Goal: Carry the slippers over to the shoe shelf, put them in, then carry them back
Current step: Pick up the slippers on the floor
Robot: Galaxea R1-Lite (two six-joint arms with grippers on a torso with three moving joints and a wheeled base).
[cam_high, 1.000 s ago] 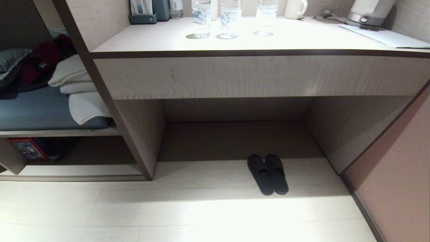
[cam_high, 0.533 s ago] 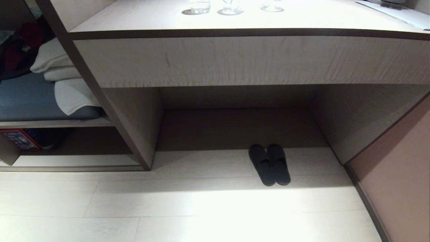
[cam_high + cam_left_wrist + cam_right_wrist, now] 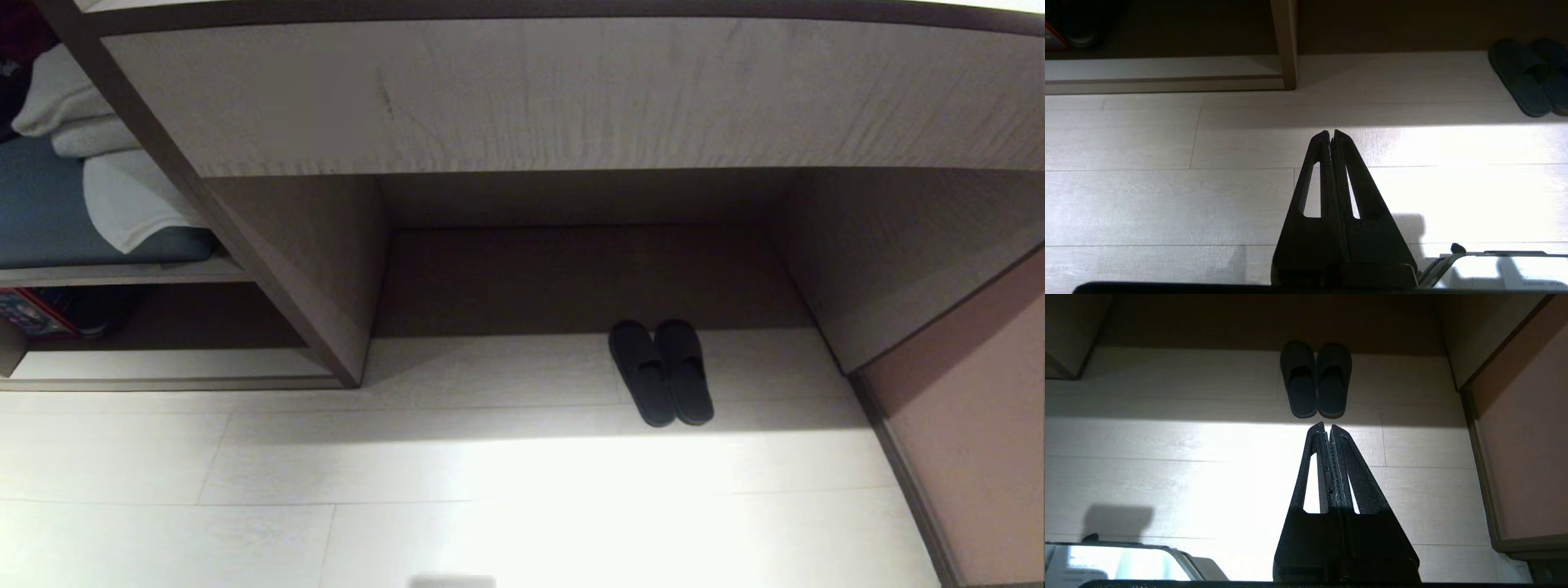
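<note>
The slippers (image 3: pixel 663 371), a dark flat pair, lie side by side on the pale floor at the mouth of the desk recess, toes toward the recess. The shoe shelf (image 3: pixel 163 363) is the low cubby at the far left, with a light base board. Neither arm shows in the head view. My left gripper (image 3: pixel 1331 131) hangs shut over bare floor, with the slippers (image 3: pixel 1523 75) off to one side and the shoe shelf (image 3: pixel 1163 67) ahead. My right gripper (image 3: pixel 1326 424) is shut and empty, its tips just short of the slippers (image 3: pixel 1314 377), well above the floor.
The desk front panel (image 3: pixel 571 90) overhangs the recess. White towels (image 3: pixel 122 196) lie on a blue cushion (image 3: pixel 49 204) above the shelf. A red box (image 3: pixel 33 314) sits inside the shelf. A pinkish wall (image 3: pixel 971 425) bounds the right side.
The whole head view has tipped downward: the desk top with its glasses has slid out of the picture. The slippers have not moved on the floor.
</note>
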